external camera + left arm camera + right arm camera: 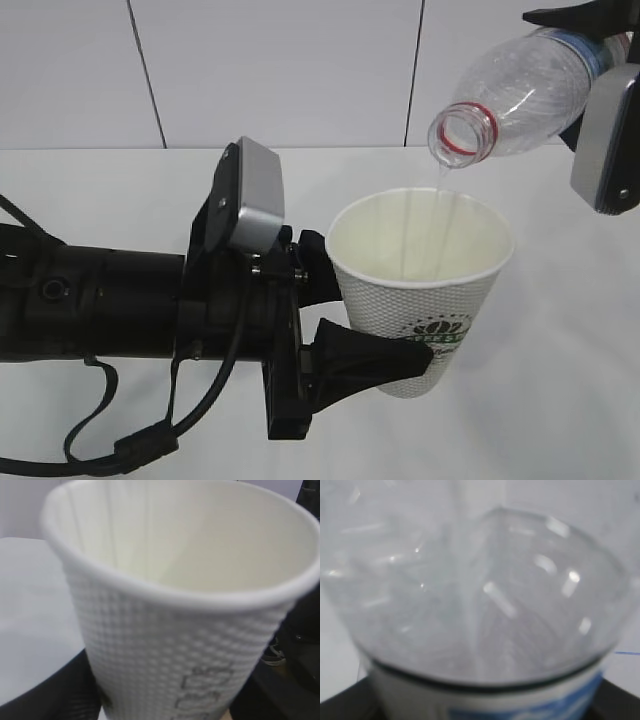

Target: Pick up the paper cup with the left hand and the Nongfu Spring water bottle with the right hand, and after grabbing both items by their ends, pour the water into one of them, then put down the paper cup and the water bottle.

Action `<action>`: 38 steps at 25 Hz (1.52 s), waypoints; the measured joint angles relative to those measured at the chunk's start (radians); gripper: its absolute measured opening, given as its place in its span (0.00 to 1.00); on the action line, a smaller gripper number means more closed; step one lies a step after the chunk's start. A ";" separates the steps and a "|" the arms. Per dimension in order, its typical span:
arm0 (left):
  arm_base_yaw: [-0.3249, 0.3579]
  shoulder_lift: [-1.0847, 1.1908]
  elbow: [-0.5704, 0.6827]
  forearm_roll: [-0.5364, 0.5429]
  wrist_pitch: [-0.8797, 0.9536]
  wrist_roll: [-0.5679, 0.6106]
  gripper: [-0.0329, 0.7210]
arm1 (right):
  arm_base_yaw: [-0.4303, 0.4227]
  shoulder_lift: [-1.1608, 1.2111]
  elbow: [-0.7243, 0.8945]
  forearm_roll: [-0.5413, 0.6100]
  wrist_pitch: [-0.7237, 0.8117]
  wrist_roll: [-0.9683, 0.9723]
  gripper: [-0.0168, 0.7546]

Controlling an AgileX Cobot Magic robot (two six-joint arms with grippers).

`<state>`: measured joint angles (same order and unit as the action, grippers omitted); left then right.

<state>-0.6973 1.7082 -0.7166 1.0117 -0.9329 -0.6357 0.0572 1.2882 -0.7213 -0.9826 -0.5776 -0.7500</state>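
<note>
The left tool grips the paper cup low on its wall, one finger on each side near the base, which leaves the open mouth clear and keeps the cup upright above the tabletop. Above and beyond that tool, the right tool clamps the Nongfu Spring water bottle by its lower body, tilted mouth-down so the neck hangs just over the cup's far rim. A thin thread of water falls into the cup; pouring seems to be nearly finished, since the bottle looks almost empty.
</note>
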 joint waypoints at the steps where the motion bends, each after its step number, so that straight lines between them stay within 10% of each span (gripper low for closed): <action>1: 0.000 0.000 0.000 0.000 -0.002 0.000 0.71 | 0.000 0.000 0.000 0.000 0.000 0.000 0.64; 38: 0.000 0.000 0.000 0.000 -0.010 0.000 0.71 | 0.000 0.000 0.000 0.000 0.000 -0.013 0.64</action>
<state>-0.6973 1.7082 -0.7166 1.0117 -0.9431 -0.6357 0.0572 1.2882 -0.7213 -0.9826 -0.5776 -0.7625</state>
